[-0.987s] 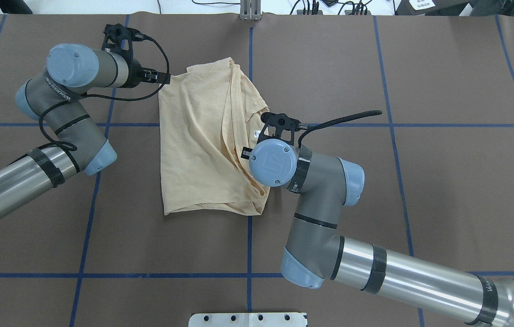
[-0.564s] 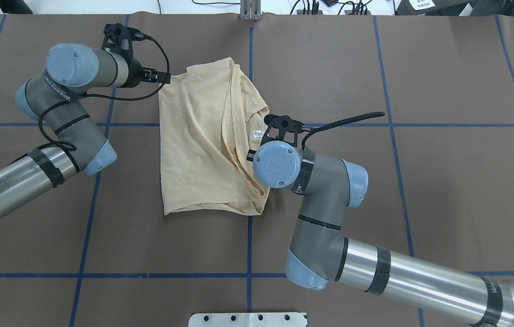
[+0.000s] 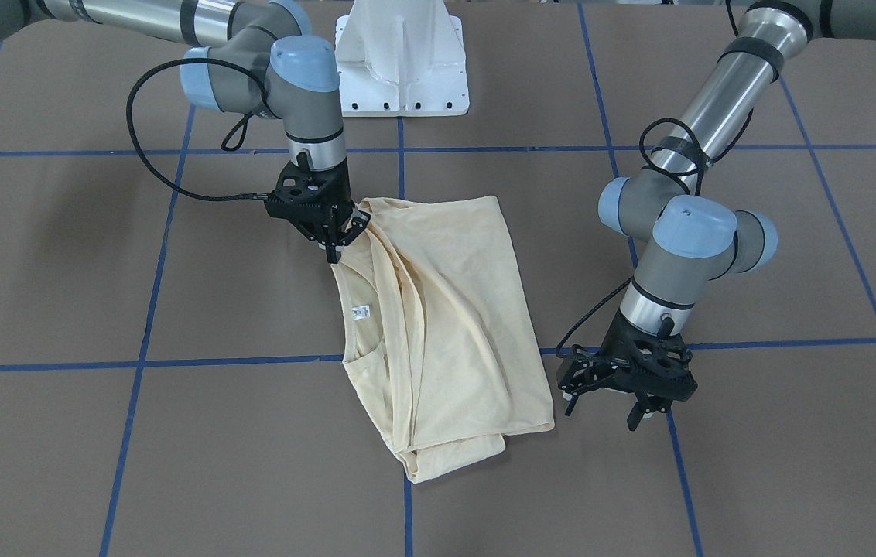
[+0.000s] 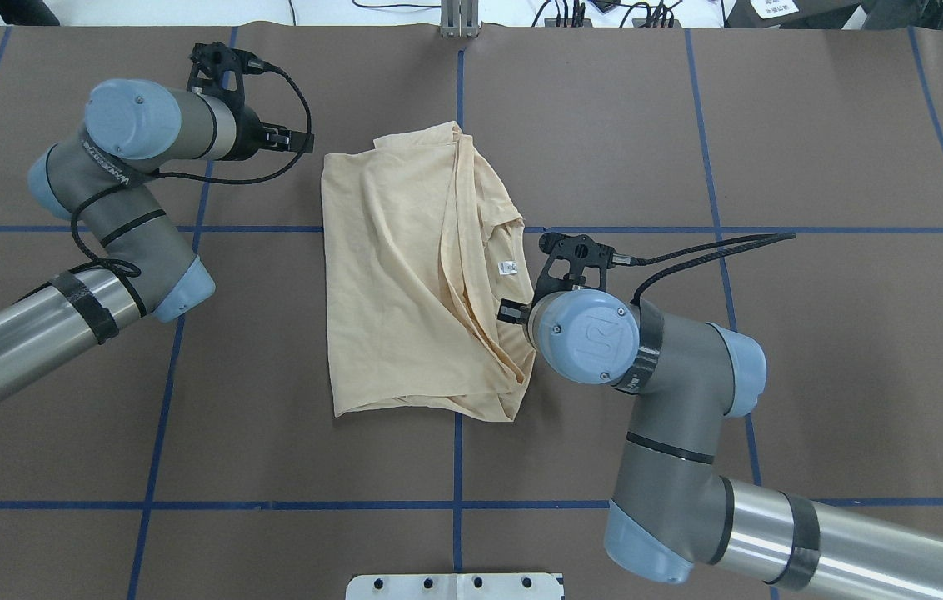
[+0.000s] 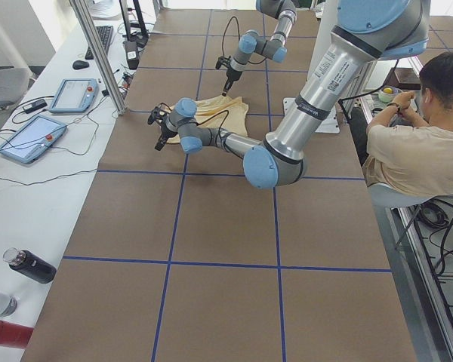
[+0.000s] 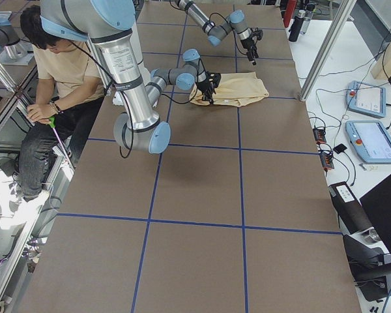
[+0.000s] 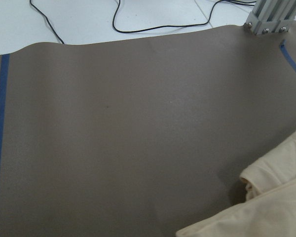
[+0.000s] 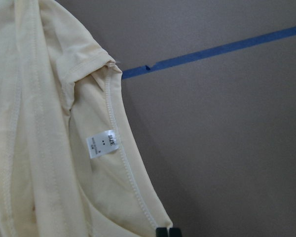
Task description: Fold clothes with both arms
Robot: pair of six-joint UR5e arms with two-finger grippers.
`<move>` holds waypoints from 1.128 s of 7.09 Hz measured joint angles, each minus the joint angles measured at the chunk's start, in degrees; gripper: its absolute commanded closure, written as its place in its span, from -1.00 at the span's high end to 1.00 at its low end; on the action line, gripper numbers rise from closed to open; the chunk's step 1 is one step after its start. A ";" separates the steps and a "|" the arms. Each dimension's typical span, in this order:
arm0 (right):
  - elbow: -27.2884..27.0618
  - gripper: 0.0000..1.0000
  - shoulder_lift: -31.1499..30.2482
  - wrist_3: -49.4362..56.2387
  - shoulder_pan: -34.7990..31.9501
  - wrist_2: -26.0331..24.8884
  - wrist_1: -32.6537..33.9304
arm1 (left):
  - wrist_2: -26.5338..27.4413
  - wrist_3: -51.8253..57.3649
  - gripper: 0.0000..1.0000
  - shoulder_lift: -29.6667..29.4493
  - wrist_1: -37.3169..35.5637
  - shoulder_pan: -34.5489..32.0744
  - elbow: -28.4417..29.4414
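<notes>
Shirt (image 4: 405, 275) slid toward 3 o'clock on our counter (image 4: 688, 125); right fingers (image 3: 341, 232) pinched tight on its collar edge, left fingers (image 3: 635, 414) spread, empty, off its 10 o'clock corner.

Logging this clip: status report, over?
Right gripper shut on shirt. Left gripper open, apart from shirt. Shirt part-folded on table.

Bare mat (image 4: 813, 125) is shown all round the shirt (image 4: 405, 275). Passage is obstructed at its far left corner by the left gripper (image 4: 303, 142) and along its right edge by the right gripper (image 3: 336, 246).
</notes>
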State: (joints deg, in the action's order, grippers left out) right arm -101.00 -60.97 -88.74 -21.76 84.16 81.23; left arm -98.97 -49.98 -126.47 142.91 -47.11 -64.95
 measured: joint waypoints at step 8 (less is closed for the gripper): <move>3.32 0.31 7.26 5.91 0.99 -1.24 -0.70 | 0.00 -0.12 1.00 0.05 0.00 0.00 0.00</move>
State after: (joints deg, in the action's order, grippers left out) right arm -97.68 -53.71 -82.82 -20.77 82.92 80.54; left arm -98.96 -50.10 -126.42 142.91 -47.11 -64.95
